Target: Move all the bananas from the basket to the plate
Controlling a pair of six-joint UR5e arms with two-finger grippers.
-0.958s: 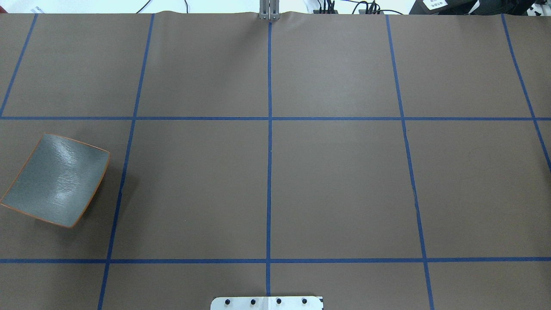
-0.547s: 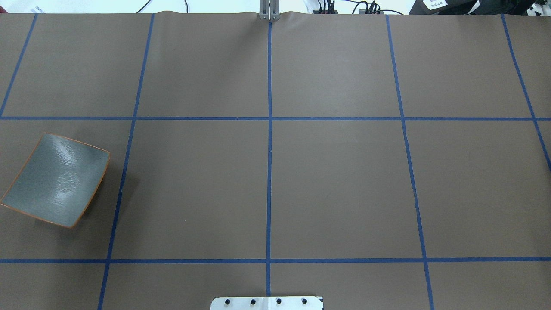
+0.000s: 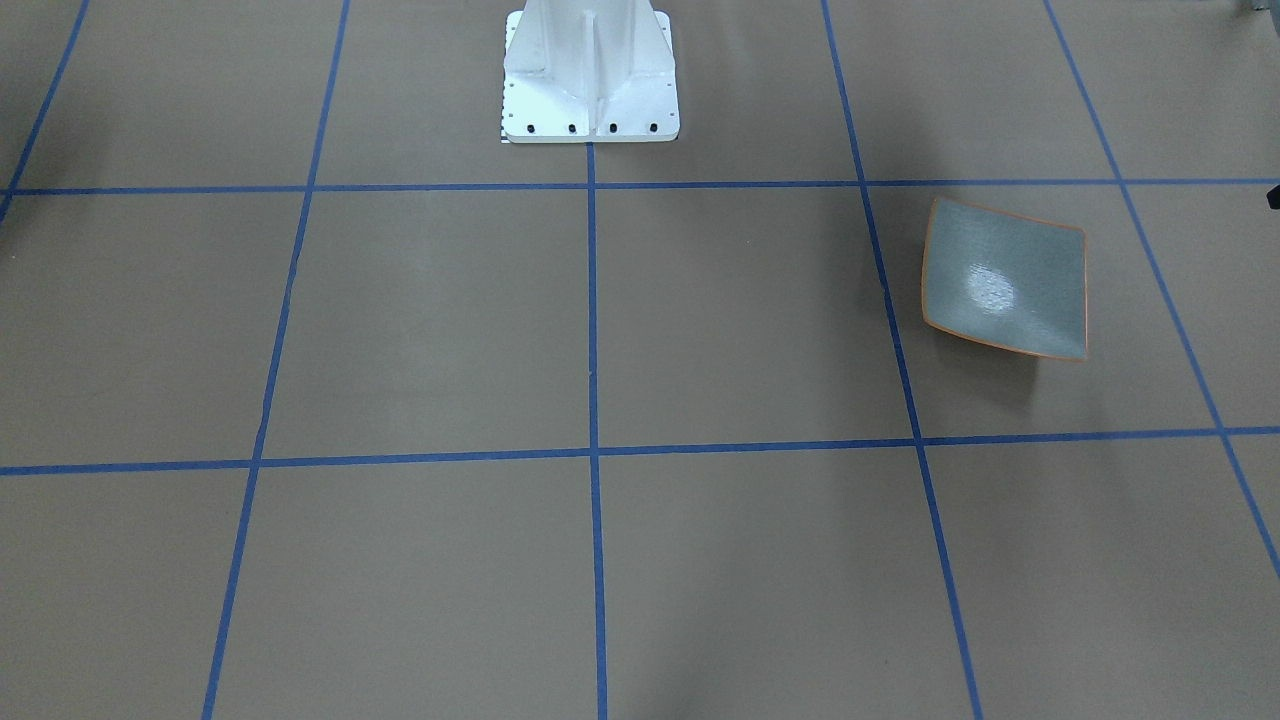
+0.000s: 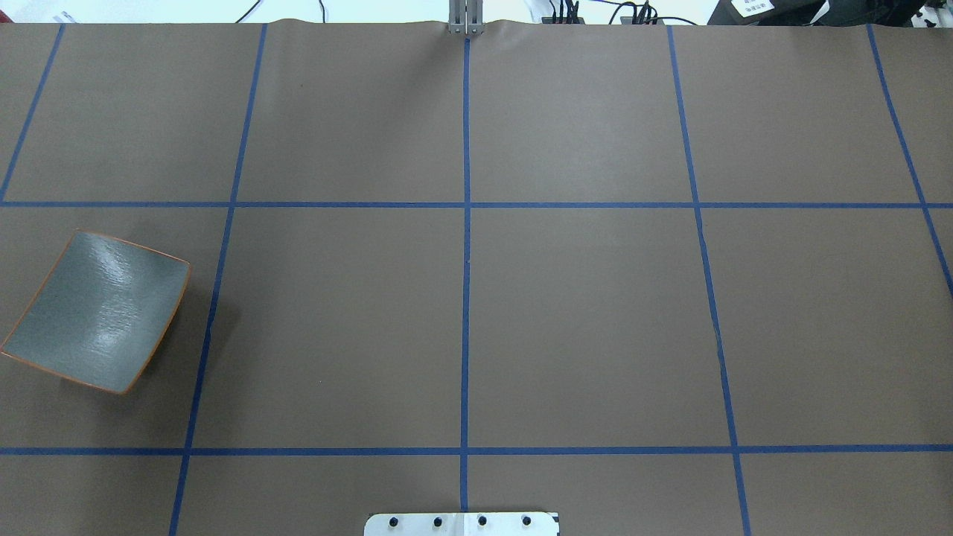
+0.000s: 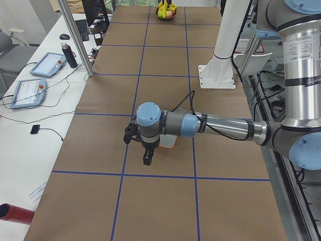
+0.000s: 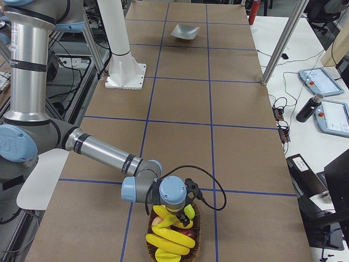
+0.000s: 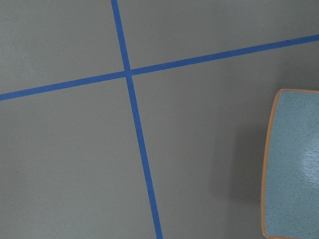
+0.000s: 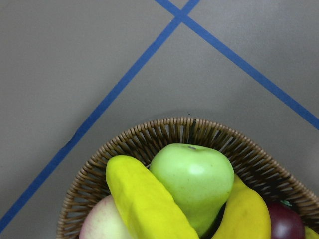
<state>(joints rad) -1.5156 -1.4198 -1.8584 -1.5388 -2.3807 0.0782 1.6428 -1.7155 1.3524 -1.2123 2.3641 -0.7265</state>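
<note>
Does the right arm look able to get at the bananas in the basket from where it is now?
Probably yes. The right gripper hangs over the basket, and the bananas lie on top of the other fruit, uncovered. A green apple sitting between two of them may crowd the grasp.

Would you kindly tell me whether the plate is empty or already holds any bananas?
Empty: the plate shows a bare grey-blue surface in the overhead and front-facing views, while the bananas lie in the basket.
</note>
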